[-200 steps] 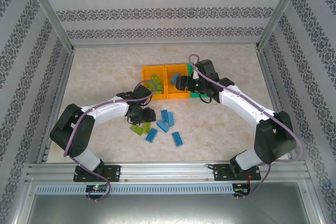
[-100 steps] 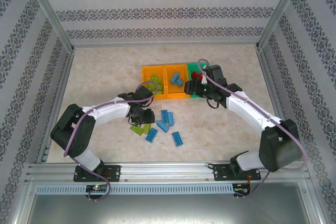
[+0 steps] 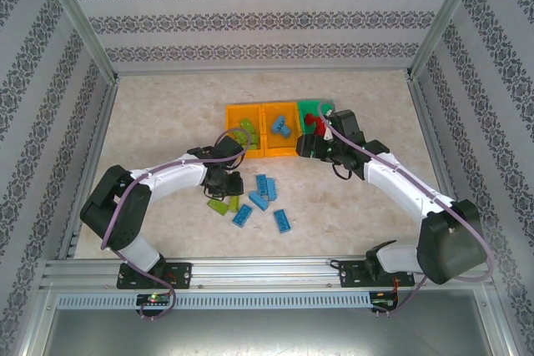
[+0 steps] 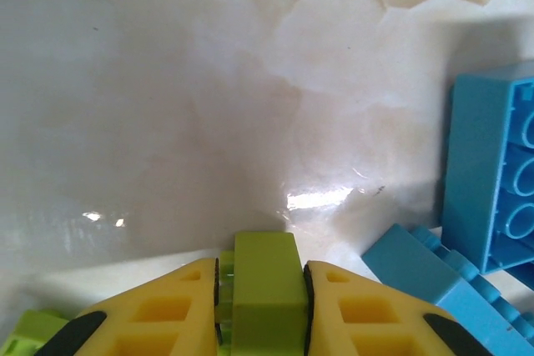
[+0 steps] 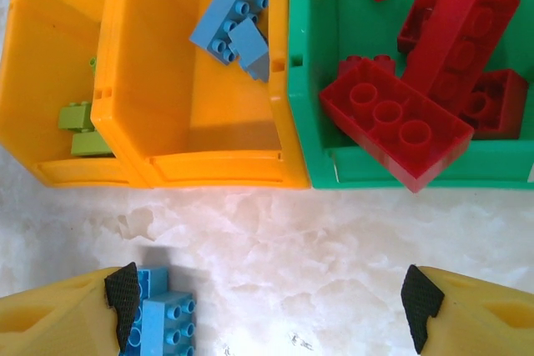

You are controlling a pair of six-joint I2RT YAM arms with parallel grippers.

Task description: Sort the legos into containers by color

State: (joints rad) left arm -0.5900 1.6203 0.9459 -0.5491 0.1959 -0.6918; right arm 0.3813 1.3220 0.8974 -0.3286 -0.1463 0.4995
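Your left tool (image 4: 260, 273) has just clamped a lime brick (image 4: 265, 310), right tool (image 5: 271, 298) hanging open, so lift straight up before carrying it to the left-end orange bin (image 5: 42, 64).

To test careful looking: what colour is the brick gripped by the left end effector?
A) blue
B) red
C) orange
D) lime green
D: the left wrist view shows a lime green brick pinched between the yellow fingers of the left end effector.
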